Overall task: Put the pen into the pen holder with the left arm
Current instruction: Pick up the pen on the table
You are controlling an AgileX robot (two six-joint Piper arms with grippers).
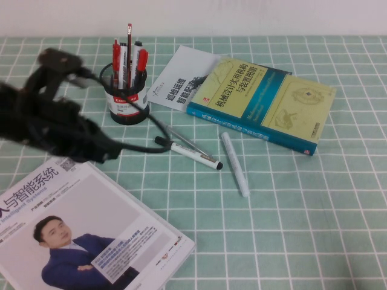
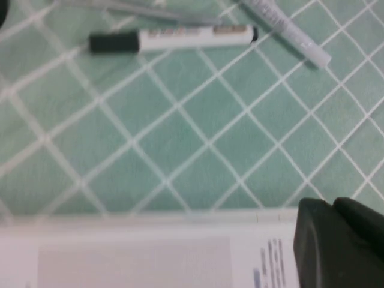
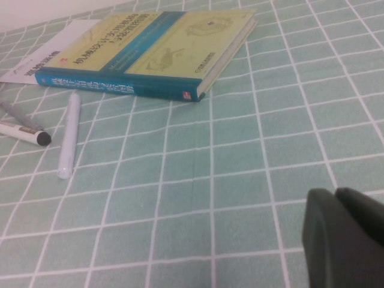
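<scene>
Left to right, as I see it from the high view: my left arm (image 1: 54,130) blurs above the magazine (image 1: 91,235), its left gripper (image 2: 339,243) closed on nothing, well short of the pen. Behind it stands the holder (image 1: 126,99), already stocked with red pens. The pen (image 1: 188,153) lies flat on the cloth (image 1: 302,211), untouched, near a white pen (image 1: 235,164). Right gripper (image 3: 345,240) rests parked, jaws together, empty. I judge everything remains: reach, grasp, lift, drop

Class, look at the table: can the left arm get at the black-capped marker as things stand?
Probably yes. The marker lies bare on the cloth, the thin grey pen close beside it. The left claw, shut, hangs over the magazine's edge nearby.
</scene>
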